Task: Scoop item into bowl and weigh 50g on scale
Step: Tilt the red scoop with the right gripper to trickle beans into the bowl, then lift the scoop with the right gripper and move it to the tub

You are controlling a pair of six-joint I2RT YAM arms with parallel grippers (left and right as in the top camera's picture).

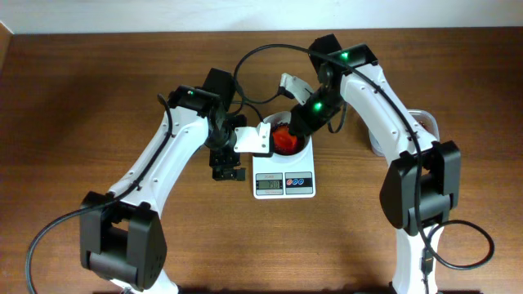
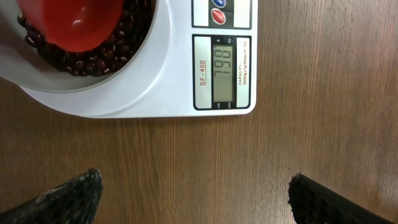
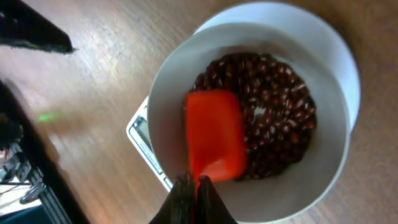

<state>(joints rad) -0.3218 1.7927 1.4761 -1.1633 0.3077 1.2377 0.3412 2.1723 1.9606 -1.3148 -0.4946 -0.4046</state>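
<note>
Right jaws pinch orange-red plastic scoop (image 3: 214, 134); small reddish-brown beans (image 3: 273, 93) just beyond, in round white bowl (image 3: 166, 102). Left jaws spread.

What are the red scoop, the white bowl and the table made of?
The red scoop looks like smooth, glossy plastic: it shines evenly. The white bowl has a smooth pale wall, plastic or ceramic; I cannot tell which. The table shows brown wood grain, maybe a veneer.

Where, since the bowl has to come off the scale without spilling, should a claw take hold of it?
Probably pinch the rim of the bowl from above, one finger inside, one outside, on the arc away from the scoop: the wall is thin, the mouth open, and the beans lie low.
</note>
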